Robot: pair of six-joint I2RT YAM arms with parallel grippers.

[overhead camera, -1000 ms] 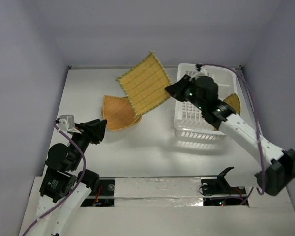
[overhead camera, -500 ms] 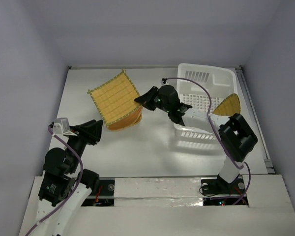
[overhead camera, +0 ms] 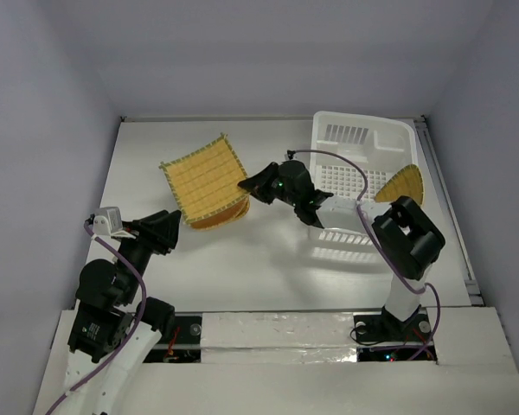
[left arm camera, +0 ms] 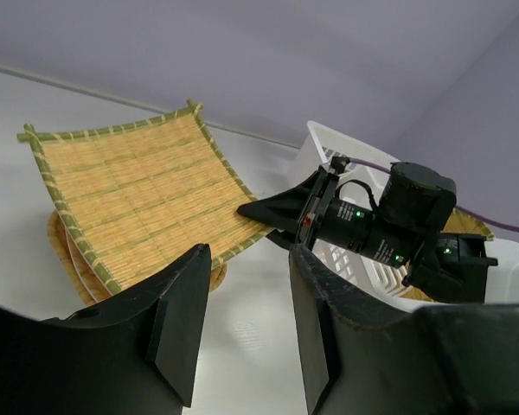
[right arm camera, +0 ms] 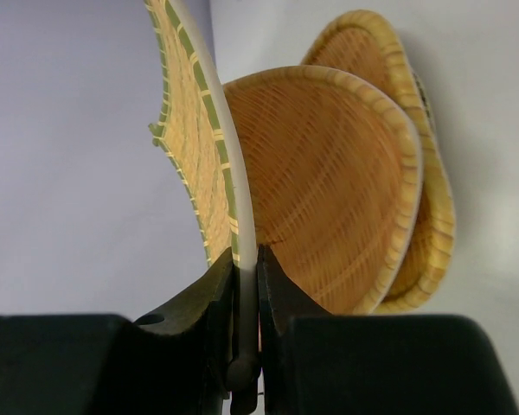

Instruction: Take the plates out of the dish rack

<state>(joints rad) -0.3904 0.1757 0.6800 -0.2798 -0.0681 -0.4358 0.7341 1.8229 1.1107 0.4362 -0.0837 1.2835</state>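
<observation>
Holding the large square plate (overhead camera: 203, 175) by the lower end of its right edge, the right gripper (overhead camera: 249, 184) is closed down to the plate's own thickness. In the right wrist view both fingers (right arm camera: 216, 290) press flat against the two faces of the rim, with no other gap. An edge pinch leaves the underside free, so I judge the plate can be laid down without the fingers being trapped beneath it.

Position: the plate hangs tilted over a stack of two smaller woven plates (overhead camera: 214, 214) lying on the table (overhead camera: 268, 268), left of the dish rack (overhead camera: 363, 134). The left wrist view shows its low corner overlapping the stack. I cannot tell whether they touch. The stack sits well apart from the rack, probably so that unloaded pieces stay out of the right arm's path.

Left gripper (overhead camera: 175, 226): fingers spread wide, nothing between them. It hovers near and left of the stack, aimed at it. My guess is standby, or readiness to steady the pile.

Rack: far right of the table. One tan plate (overhead camera: 399, 184) stands on edge at its right side, apparently leaning on the right wall.

Judgement: the third plate is about to be set down and one is left to fetch. Risk: a wide plate held by a thin rim may pivot in the grip.
</observation>
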